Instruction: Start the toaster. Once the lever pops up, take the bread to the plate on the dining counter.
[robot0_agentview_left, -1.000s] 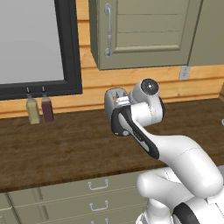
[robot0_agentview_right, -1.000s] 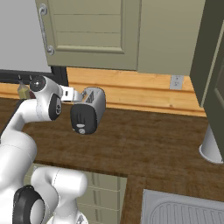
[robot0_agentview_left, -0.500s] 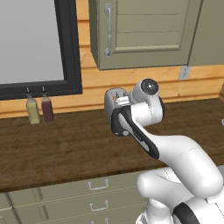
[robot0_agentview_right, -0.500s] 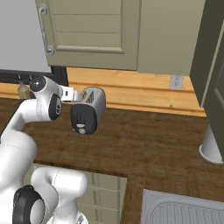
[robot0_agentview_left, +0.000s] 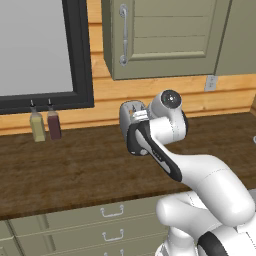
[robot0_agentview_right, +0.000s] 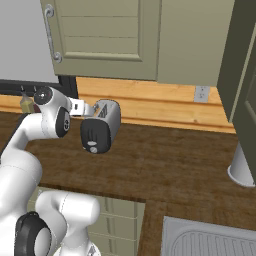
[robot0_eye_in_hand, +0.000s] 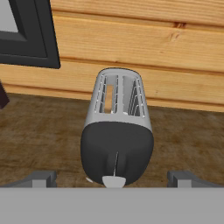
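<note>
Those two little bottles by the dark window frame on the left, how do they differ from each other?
The left bottle holds something pale yellow-green, while the right bottle is dark reddish brown. The left bottle stands nearer the picture's edge; the right bottle stands closer to the toaster. Both are slim, upright, dark-capped and look alike in size, standing side by side on the wooden counter against the plank wall.

The toaster (robot0_eye_in_hand: 117, 131) is silver-white with a glossy black end panel; the bread (robot0_eye_in_hand: 108, 98) in its slot is tan. The counter (robot0_agentview_right: 180, 165) is dark brown wood-grain; cabinet doors (robot0_agentview_left: 165, 37) are olive green.
</note>
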